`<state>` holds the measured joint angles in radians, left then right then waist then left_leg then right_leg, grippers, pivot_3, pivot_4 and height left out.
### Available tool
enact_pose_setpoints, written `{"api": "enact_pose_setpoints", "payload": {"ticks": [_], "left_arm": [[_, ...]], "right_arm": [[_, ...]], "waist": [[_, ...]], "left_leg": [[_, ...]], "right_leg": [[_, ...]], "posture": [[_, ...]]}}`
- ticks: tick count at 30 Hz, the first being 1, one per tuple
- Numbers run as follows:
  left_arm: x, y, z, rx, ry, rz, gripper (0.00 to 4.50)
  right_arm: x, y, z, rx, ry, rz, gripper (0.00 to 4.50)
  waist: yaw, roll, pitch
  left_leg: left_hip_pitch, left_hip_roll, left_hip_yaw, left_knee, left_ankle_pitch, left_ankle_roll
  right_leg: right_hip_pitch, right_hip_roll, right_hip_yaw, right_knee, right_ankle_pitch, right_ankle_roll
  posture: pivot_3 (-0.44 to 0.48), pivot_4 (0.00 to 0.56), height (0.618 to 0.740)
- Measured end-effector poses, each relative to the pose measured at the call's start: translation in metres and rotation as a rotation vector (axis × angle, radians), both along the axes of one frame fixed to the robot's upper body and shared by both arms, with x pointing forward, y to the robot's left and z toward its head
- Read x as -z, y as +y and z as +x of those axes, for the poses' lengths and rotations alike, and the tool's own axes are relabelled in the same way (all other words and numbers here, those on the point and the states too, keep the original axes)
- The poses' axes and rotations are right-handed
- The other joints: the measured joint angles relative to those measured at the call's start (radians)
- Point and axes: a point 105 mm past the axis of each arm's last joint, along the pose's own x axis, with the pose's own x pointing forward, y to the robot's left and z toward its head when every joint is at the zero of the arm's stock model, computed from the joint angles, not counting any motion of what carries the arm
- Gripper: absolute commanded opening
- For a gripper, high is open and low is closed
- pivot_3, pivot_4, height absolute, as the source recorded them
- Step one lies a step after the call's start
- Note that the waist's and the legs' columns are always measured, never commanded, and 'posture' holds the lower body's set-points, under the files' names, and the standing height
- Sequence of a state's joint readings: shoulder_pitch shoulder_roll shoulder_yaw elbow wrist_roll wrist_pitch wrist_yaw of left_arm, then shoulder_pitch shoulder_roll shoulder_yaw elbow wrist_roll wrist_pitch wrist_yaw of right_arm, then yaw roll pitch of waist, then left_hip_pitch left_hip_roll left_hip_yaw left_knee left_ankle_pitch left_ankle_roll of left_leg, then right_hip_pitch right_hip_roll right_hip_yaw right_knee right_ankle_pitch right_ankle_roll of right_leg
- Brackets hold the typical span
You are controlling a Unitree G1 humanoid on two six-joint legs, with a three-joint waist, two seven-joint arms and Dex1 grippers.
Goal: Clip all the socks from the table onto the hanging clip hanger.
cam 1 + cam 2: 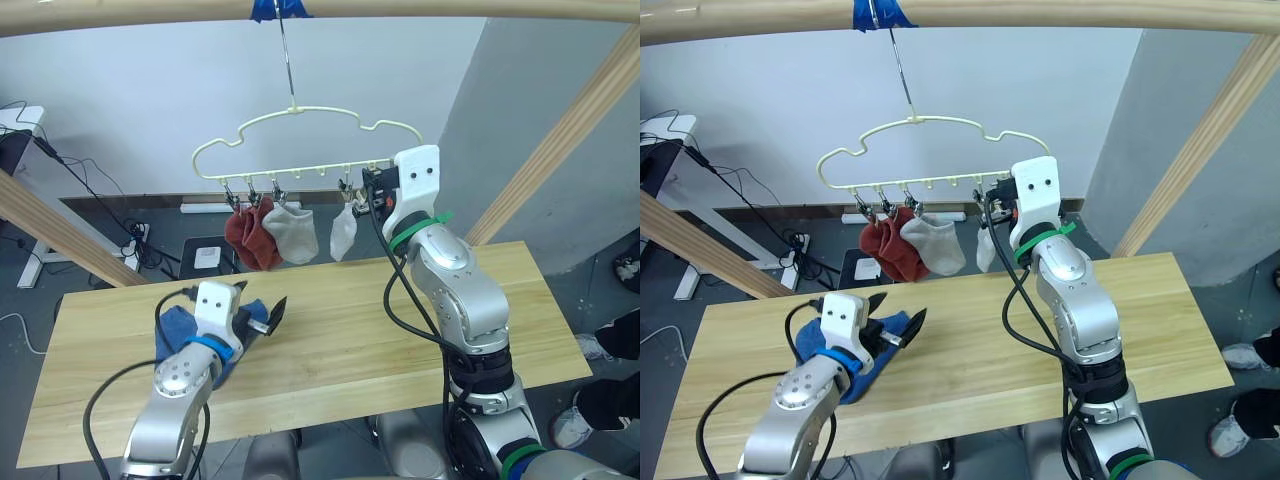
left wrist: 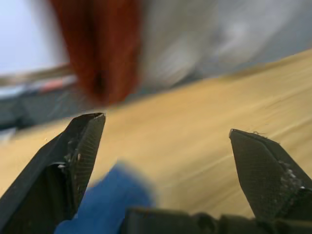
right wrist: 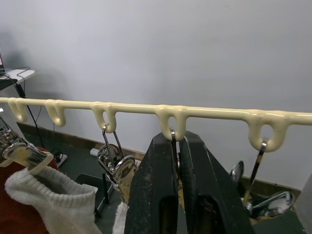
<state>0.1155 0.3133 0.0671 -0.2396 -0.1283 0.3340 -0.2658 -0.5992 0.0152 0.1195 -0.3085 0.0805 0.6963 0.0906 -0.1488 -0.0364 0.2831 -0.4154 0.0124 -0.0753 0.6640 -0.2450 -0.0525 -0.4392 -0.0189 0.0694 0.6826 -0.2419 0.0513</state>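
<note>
The pale-yellow clip hanger (image 1: 296, 108) hangs by its hook from the top pole. Two rust-red socks (image 1: 250, 235) and two light grey socks (image 1: 292, 232) (image 1: 343, 232) hang from its clips. My right gripper (image 1: 372, 190) is raised to the hanger's right end. In the right wrist view it (image 3: 178, 185) is shut on a metal clip (image 3: 173, 139) under the bar. The blue socks (image 1: 180, 325) lie bunched on the table (image 1: 400, 330) at the left. My left gripper (image 1: 258, 305) hovers open just above their right edge, holding nothing.
Round wooden poles frame the scene: one across the top (image 1: 450, 8), slanted ones at the right (image 1: 560, 140) and left (image 1: 60, 230). A person's leg and shoe (image 1: 572, 425) show beyond the table's right end. Cables and a power strip (image 1: 135, 240) lie on the floor behind.
</note>
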Motion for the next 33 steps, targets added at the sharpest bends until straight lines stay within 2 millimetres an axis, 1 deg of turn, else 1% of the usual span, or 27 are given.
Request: {"api": "enact_pose_setpoints", "payload": {"ticks": [3, 7, 11, 17, 20, 23, 25, 28, 31, 33], "left_arm": [[0.017, 0.011, -0.006, -0.024, 0.064, 0.039, 4.48], [0.040, 0.017, -0.017, -0.019, 0.142, 0.058, 4.48], [0.051, 0.023, -0.019, -0.025, 0.179, 0.068, 4.48], [0.049, 0.024, -0.002, -0.022, 0.161, 0.077, 4.48], [0.048, 0.024, 0.001, -0.012, 0.166, 0.079, 4.48], [0.051, 0.025, 0.002, -0.012, 0.185, 0.070, 3.99], [0.052, 0.026, 0.001, -0.020, 0.199, 0.057, 3.39], [0.054, 0.028, 0.000, -0.036, 0.214, 0.029, 2.81], [0.054, 0.029, -0.001, -0.035, 0.228, 0.009, 2.46], [0.055, 0.029, -0.002, -0.028, 0.235, 0.003, 2.36]], "right_arm": [[0.002, 0.001, 0.000, -0.011, 0.009, -0.006, 0.00], [0.002, 0.001, -0.001, -0.015, 0.011, -0.009, 0.00], [0.002, 0.000, -0.001, -0.014, 0.012, -0.014, 0.00], [0.002, 0.001, -0.001, -0.014, 0.018, -0.017, 0.00], [0.002, 0.001, -0.001, -0.016, 0.017, -0.017, 0.00], [0.002, 0.001, -0.002, -0.016, 0.017, -0.017, 0.00], [0.002, 0.002, -0.002, -0.019, 0.017, -0.020, 0.00], [0.002, 0.004, -0.003, -0.025, 0.015, -0.026, 0.00], [0.002, 0.005, -0.003, -0.028, 0.014, -0.027, 0.00], [0.002, 0.005, -0.003, -0.027, 0.013, -0.027, 0.00]], "waist": [[0.001, 0.000, 0.000], [0.001, 0.000, 0.000], [0.001, 0.000, 0.000], [0.001, 0.000, 0.000], [0.001, 0.000, 0.000], [-0.001, 0.001, -0.001], [-0.002, 0.001, -0.001], [-0.008, 0.002, -0.002], [-0.015, 0.003, -0.003], [-0.016, 0.004, -0.003]], "left_leg": [[0.000, 0.000, 0.001, 0.000, 0.000, 0.001], [0.000, 0.000, 0.001, 0.000, 0.000, 0.001], [0.000, 0.000, 0.001, 0.000, 0.000, 0.001], [0.000, 0.000, 0.001, 0.000, 0.001, 0.001], [0.001, 0.000, 0.001, 0.000, 0.001, 0.001], [0.001, 0.000, 0.001, 0.000, 0.001, 0.001], [0.001, 0.000, 0.001, 0.000, 0.001, 0.001], [0.002, 0.000, 0.001, 0.000, 0.001, 0.001], [0.003, 0.000, 0.001, 0.000, 0.001, 0.001], [0.003, 0.000, 0.001, 0.000, 0.001, 0.001]], "right_leg": [[0.000, 0.000, 0.001, 0.000, 0.000, 0.000], [0.000, 0.000, 0.000, 0.000, 0.000, 0.000], [0.000, 0.000, 0.000, 0.000, 0.000, 0.000], [0.001, 0.000, 0.000, 0.000, 0.000, 0.000], [0.001, 0.000, 0.000, -0.001, 0.000, 0.000], [0.001, 0.000, 0.000, -0.001, 0.000, 0.000], [0.001, 0.000, 0.000, -0.001, 0.000, 0.000], [0.002, 0.000, 0.000, 0.000, 0.000, 0.000], [0.002, 0.000, 0.001, -0.001, 0.000, 0.000], [0.002, 0.000, 0.001, -0.001, 0.000, 0.000]], "posture": [[-0.195, 0.249, 0.740], [-0.200, 0.252, 0.740], [-0.207, 0.253, 0.740], [-0.209, 0.253, 0.740], [-0.213, 0.255, 0.740], [-0.216, 0.254, 0.740], [-0.216, 0.254, 0.740], [-0.216, 0.254, 0.740], [-0.216, 0.254, 0.740], [-0.217, 0.255, 0.740]]}}
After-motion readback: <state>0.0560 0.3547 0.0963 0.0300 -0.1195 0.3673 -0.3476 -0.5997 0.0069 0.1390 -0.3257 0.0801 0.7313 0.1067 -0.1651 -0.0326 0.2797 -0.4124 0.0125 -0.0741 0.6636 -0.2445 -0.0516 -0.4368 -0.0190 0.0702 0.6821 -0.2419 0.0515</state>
